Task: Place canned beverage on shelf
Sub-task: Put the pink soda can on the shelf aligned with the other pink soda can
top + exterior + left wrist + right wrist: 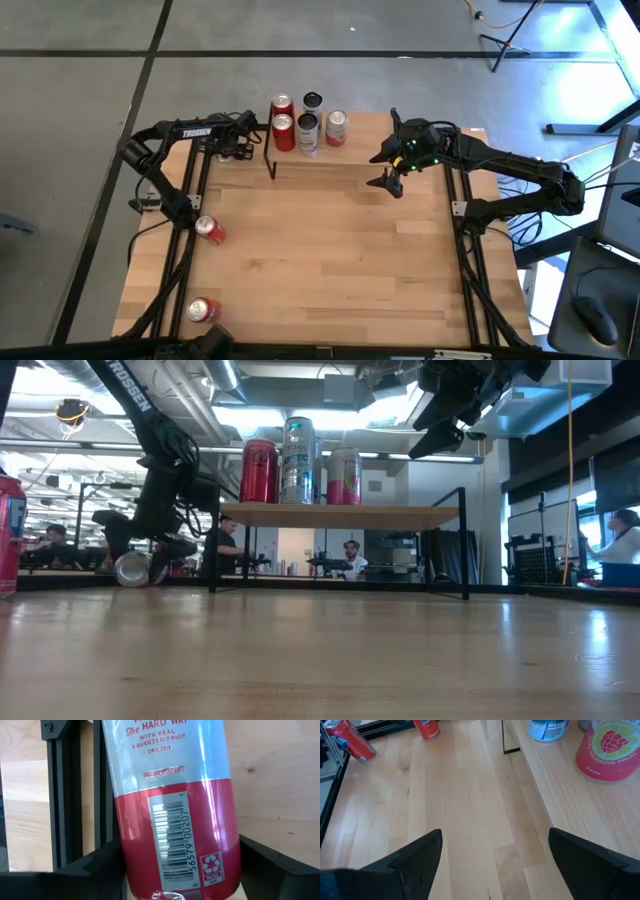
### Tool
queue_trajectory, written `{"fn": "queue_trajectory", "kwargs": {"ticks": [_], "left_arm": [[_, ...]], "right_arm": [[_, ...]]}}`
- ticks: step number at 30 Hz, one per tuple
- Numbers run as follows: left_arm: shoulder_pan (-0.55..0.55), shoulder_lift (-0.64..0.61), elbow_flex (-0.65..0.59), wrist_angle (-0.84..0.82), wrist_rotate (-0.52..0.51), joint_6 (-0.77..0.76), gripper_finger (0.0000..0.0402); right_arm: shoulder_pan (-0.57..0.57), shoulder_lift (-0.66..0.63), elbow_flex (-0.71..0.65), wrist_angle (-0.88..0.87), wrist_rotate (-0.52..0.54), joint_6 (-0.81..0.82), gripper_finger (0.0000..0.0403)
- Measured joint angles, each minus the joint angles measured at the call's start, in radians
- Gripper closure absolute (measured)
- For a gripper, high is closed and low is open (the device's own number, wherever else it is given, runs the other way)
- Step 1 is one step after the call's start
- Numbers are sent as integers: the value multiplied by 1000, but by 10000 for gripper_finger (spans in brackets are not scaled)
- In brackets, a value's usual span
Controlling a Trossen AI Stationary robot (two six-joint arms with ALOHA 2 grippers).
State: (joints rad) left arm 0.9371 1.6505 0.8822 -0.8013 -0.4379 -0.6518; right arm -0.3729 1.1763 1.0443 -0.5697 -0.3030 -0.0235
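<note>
The shelf (340, 515) stands at the table's far middle and carries several upright cans (307, 132). A red and pale blue can (175, 820) lies on its side on the table left of the shelf, its silver end (130, 568) facing the near side. My left gripper (240, 148) is down at this can and open, with one finger on either side of it (180, 860). My right gripper (385, 172) is open and empty. It is raised above the shelf's right end, also in the low view (445, 420). My left gripper has its fingers (90, 867) along the two sides of the lying can's lower body, by the barcode (175, 840). The can rests on the table. I cannot tell whether the fingers touch it.
Two more red cans stand near the table's left edge (210, 230) and near-left corner (203, 310). A pink raspberry can (607, 750) and a blue can (547, 730) stand on the shelf's left to middle part. People sit in the room behind the table.
</note>
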Motion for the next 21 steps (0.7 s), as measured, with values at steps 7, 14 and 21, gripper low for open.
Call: {"fn": "queue_trajectory", "kwargs": {"ticks": [7,14,21], "left_arm": [[0,-1,0,-10,12,0,131],[-13,-72,-4,-98,122,-24,131],[-81,-147,-6,-255,213,-55,131]], "right_arm": [[0,0,0,0,1,0,52],[0,0,0,0,3,0,52],[0,0,0,-1,3,0,52]]}}
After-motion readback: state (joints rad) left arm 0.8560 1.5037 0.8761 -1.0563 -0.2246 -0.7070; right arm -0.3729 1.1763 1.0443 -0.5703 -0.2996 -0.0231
